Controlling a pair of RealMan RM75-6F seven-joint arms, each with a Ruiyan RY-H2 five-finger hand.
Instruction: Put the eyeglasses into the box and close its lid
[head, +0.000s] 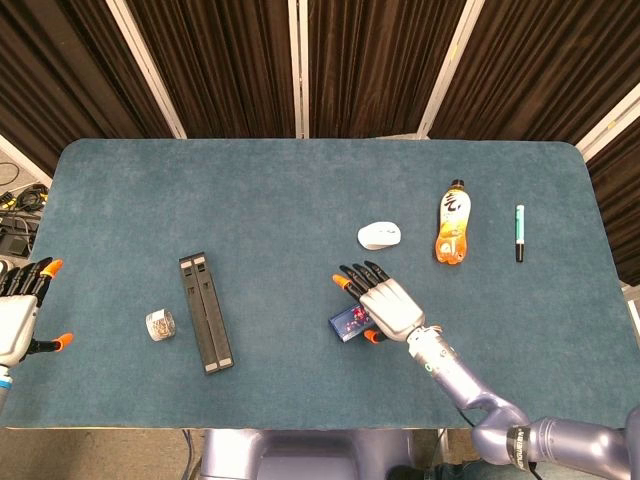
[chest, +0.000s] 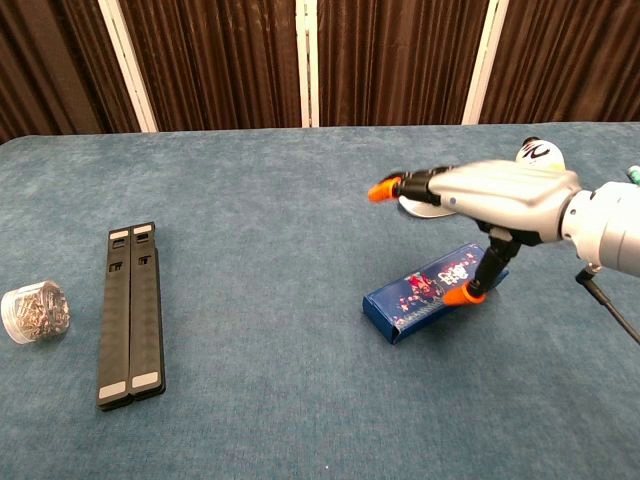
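Head view: table (head: 250, 190) is carrying one blue box (head: 346, 323) with its lid down, one white mouse (head: 380, 235), one orange bottle (head: 453, 222) lying flat, one green pen (head: 519, 232), one black hinged bar (head: 205, 312) and one small clear jar (head: 160, 325). Eyeglasses are not showing. Right hand (head: 384, 303) is lying palm-down over the box's right end, fingers extended and spread toward the far left, gripping nothing. Left hand (head: 18, 313) is hanging off the table's left edge, fingers spread, holding nothing.

Chest view: one box (chest: 428, 292) is resting closed near centre-right. One right hand (chest: 495, 195) is hovering flat above it, fingers (chest: 400, 186) reaching left, thumb pointing down to the lid's right end; contact cannot be told. Bar (chest: 131, 312) and jar (chest: 34, 312) are sitting at left, mouse (chest: 425, 203) and bottle (chest: 538, 152) largely hidden behind the hand.
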